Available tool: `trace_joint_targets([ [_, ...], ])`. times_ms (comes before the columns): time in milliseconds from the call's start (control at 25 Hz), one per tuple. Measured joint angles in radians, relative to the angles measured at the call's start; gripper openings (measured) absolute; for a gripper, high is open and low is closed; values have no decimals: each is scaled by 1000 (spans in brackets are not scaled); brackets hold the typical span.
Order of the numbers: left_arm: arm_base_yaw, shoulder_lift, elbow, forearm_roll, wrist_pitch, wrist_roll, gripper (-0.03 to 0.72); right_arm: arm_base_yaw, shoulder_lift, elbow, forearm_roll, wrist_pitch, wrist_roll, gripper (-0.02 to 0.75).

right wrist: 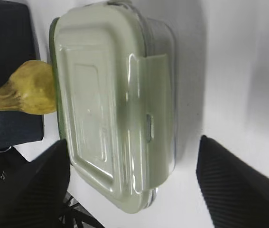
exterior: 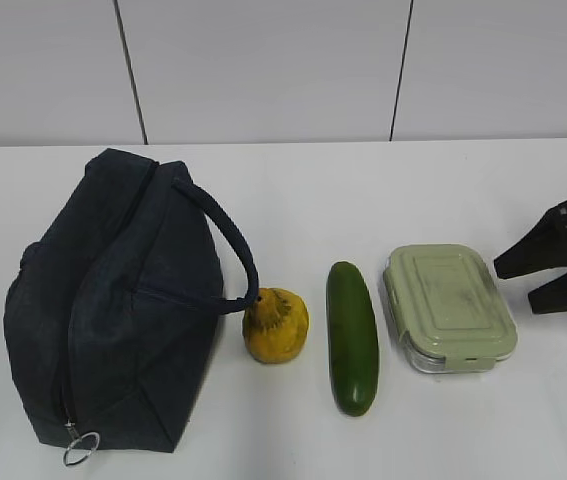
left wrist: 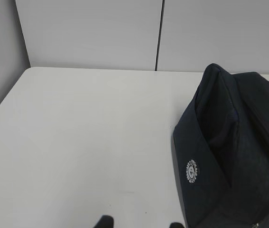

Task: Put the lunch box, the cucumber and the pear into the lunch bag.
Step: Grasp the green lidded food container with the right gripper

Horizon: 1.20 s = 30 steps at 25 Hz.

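The dark navy lunch bag (exterior: 113, 300) lies on the left of the white table, zipper open, ring pull at its near end. To its right stand the yellow-orange pear (exterior: 276, 326), the dark green cucumber (exterior: 352, 338) and the sage-lidded lunch box (exterior: 448, 307) in a row. My right gripper (exterior: 548, 270) hangs open just right of the lunch box, apart from it. In the right wrist view its gripper (right wrist: 134, 190) stands wide, facing the lunch box (right wrist: 110, 104), with the pear (right wrist: 25, 90) behind. My left gripper (left wrist: 141, 224) is open over bare table, left of the lunch bag (left wrist: 234, 152).
A grey panelled wall (exterior: 263, 70) runs along the table's far edge. The table's left edge (left wrist: 1, 109) shows in the left wrist view. The bag's loop handle (exterior: 225, 250) arches over toward the pear.
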Motion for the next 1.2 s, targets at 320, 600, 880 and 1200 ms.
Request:
trace_joint_targets([
  [320, 0, 0, 0, 0, 0, 0, 228, 5, 0, 0, -77, 0, -2, 532],
  [600, 0, 0, 0, 0, 0, 0, 228, 8, 0, 0, -49, 0, -67, 543],
  [880, 0, 0, 0, 0, 0, 0, 228, 29, 3, 0, -21, 0, -96, 588],
  [1200, 0, 0, 0, 0, 0, 0, 228, 45, 65, 0, 4, -1, -127, 589],
])
